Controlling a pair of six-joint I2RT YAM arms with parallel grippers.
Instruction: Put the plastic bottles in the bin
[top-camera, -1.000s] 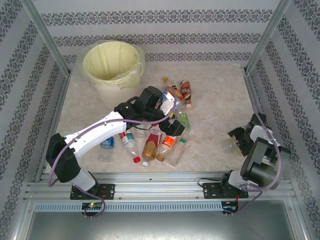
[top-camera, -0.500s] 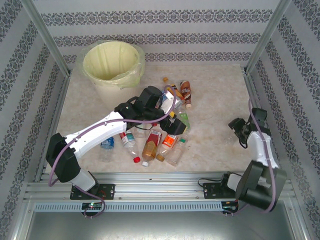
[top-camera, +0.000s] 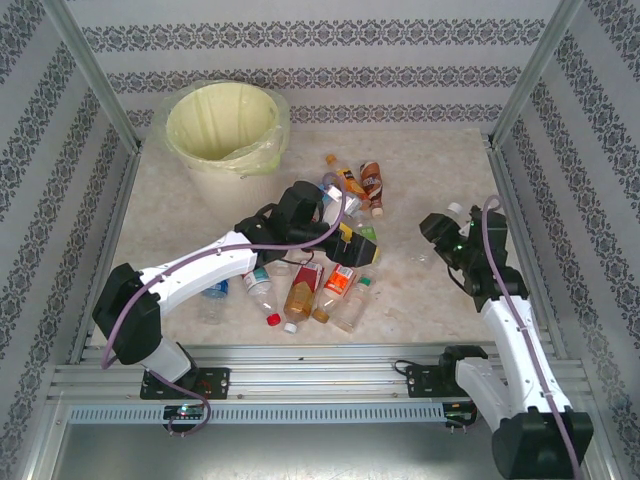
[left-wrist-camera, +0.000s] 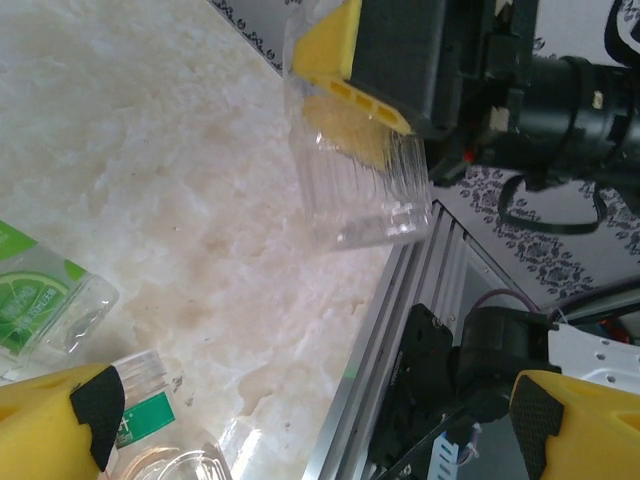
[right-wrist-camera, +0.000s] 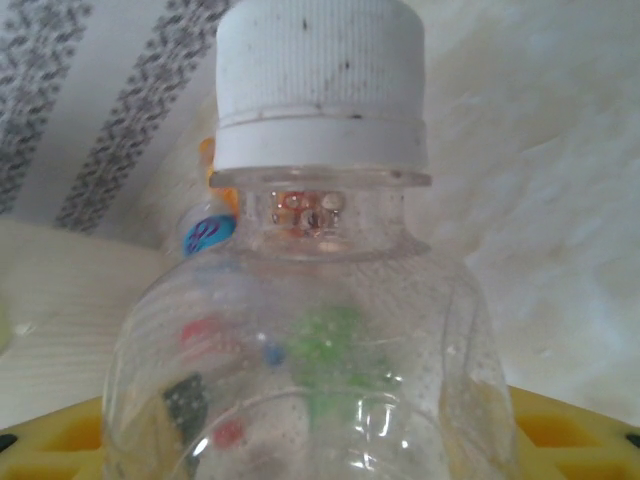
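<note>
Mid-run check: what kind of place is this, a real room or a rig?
Most likely a staged robot test cell, not a home: aluminium frame posts box in a marble-look table, wallpaper-printed panels serve as walls, and a metal mounting rail runs along the near edge.

Top cam high, well back from bin (top-camera: 220, 125), facing it; L wrist cam looks away from bin; 2 wrist cams share clear bottle (right-wrist-camera: 310, 330), R close.

This is looking like a robotics lab test cell: a left arm (top-camera: 200, 268) and right arm (top-camera: 520, 335) are sitting bolted to aluminium rails (top-camera: 300, 375) along the frame's bottom, while patterned panels (top-camera: 320, 40) on metal posts (top-camera: 87, 70) are boxing in the marble-look counter (top-camera: 440, 170).
</note>
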